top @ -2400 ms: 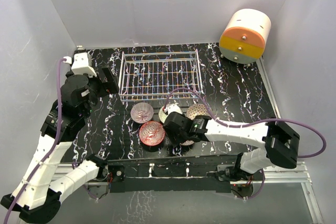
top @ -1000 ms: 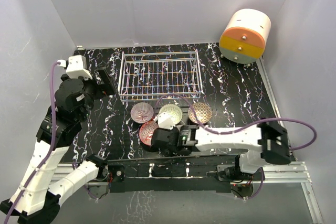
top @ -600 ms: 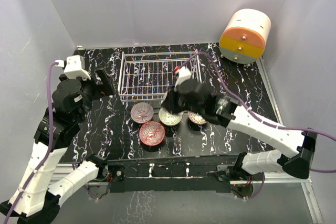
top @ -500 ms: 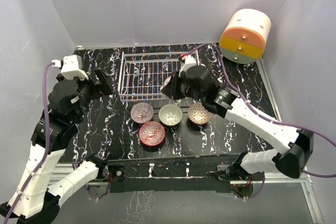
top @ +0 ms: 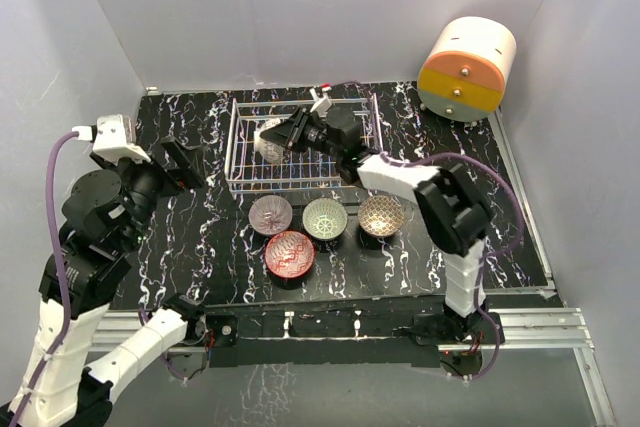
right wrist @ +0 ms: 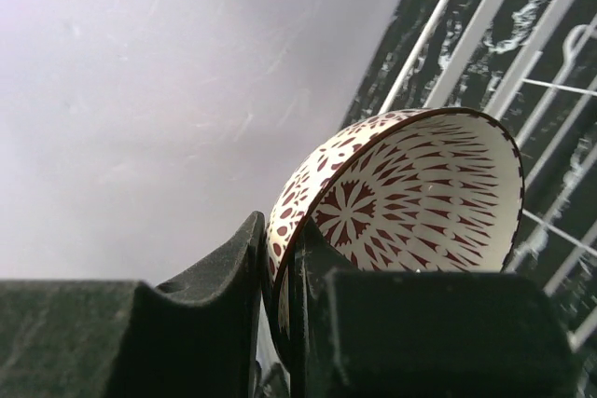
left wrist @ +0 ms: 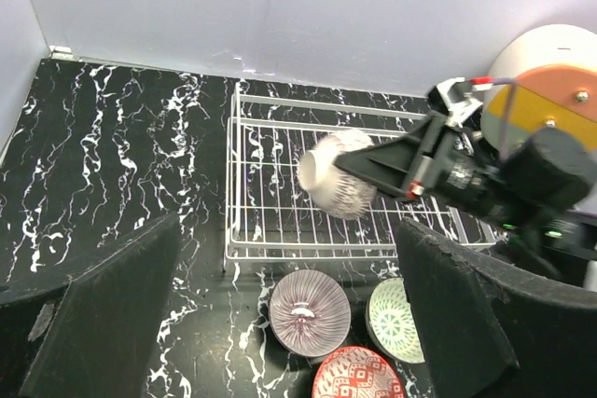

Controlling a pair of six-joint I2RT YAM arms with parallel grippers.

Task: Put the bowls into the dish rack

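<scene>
My right gripper (top: 291, 135) is shut on the rim of a brown-and-white bowl (top: 268, 139), one finger inside and one outside. It holds that bowl (right wrist: 420, 193) tipped on edge just above the left half of the white wire dish rack (top: 240, 169). The left wrist view shows the held bowl (left wrist: 338, 174) over the rack (left wrist: 233, 184). On the table in front of the rack sit a pinkish bowl (top: 270, 214), a pale green bowl (top: 325, 218), a second brown-and-white bowl (top: 381, 214) and a red bowl (top: 289, 253). My left gripper (top: 185, 165) hangs open left of the rack, holding nothing.
A round orange-and-cream drawer unit (top: 465, 67) stands at the back right corner. White walls close in the back and both sides. The right arm stretches from the front right across the rack's right half.
My right gripper rose from among the bowls at the front and swung back over the rack with the brown-and-white bowl. The left arm drew back to the left.
</scene>
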